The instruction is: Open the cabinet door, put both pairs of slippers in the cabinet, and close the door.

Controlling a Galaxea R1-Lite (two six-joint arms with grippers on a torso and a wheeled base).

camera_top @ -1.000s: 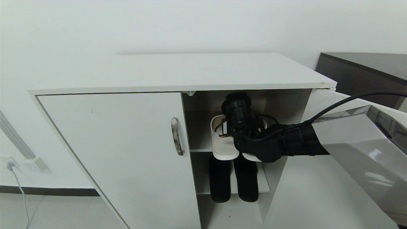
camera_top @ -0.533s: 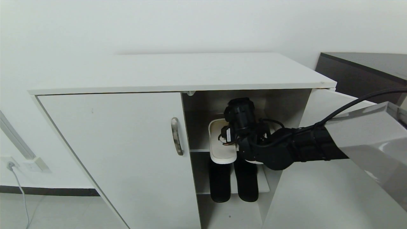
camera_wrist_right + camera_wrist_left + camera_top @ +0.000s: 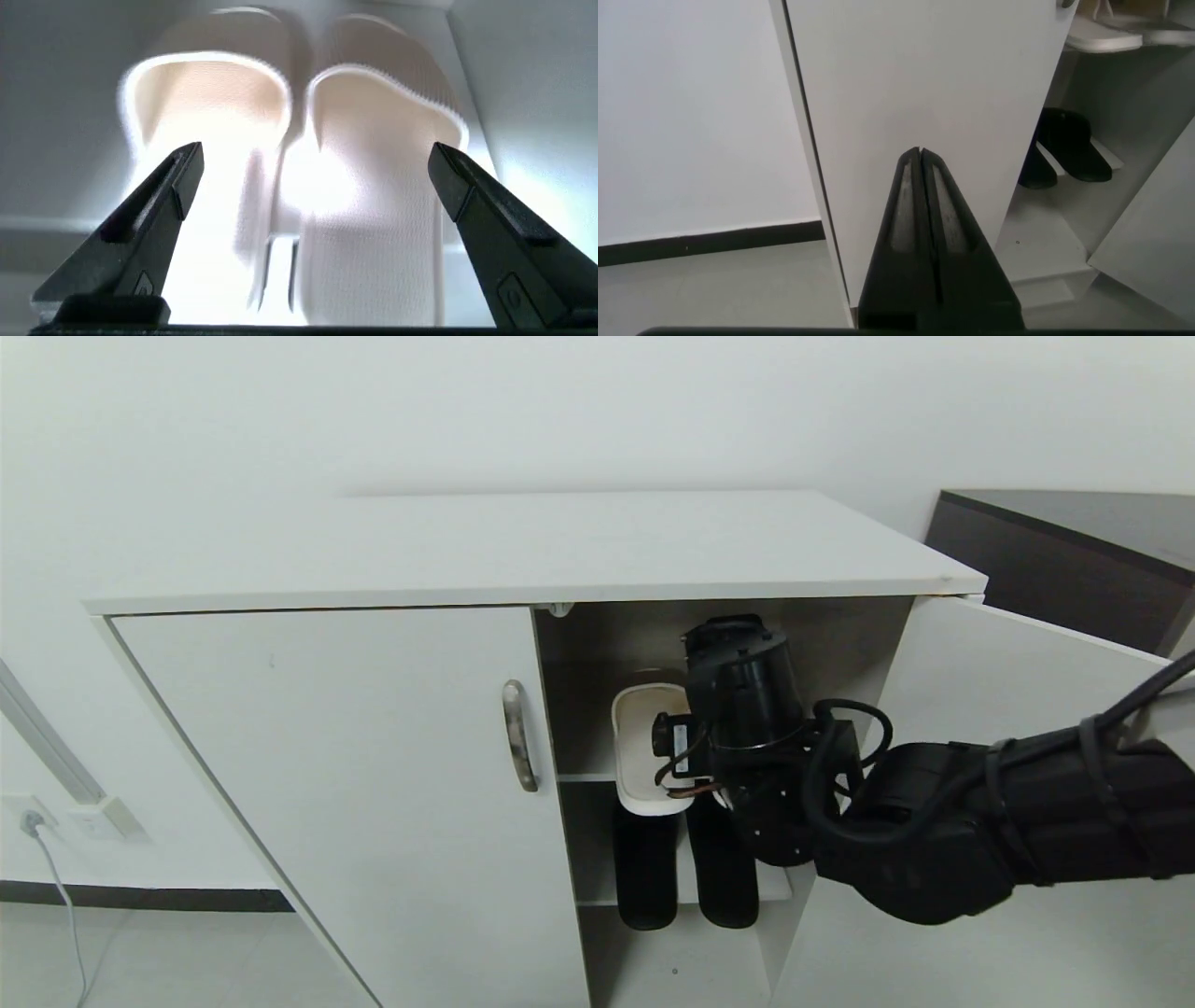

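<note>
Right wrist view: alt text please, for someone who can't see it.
A pair of white slippers lies side by side inside the cabinet, straight ahead. The right hand is open, its dark fingers framing the pair.

Cabinet white, handle silver; white slippers, black slippers.

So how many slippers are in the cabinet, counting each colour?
White slippers: 2
Black slippers: 2
Total: 4
</note>
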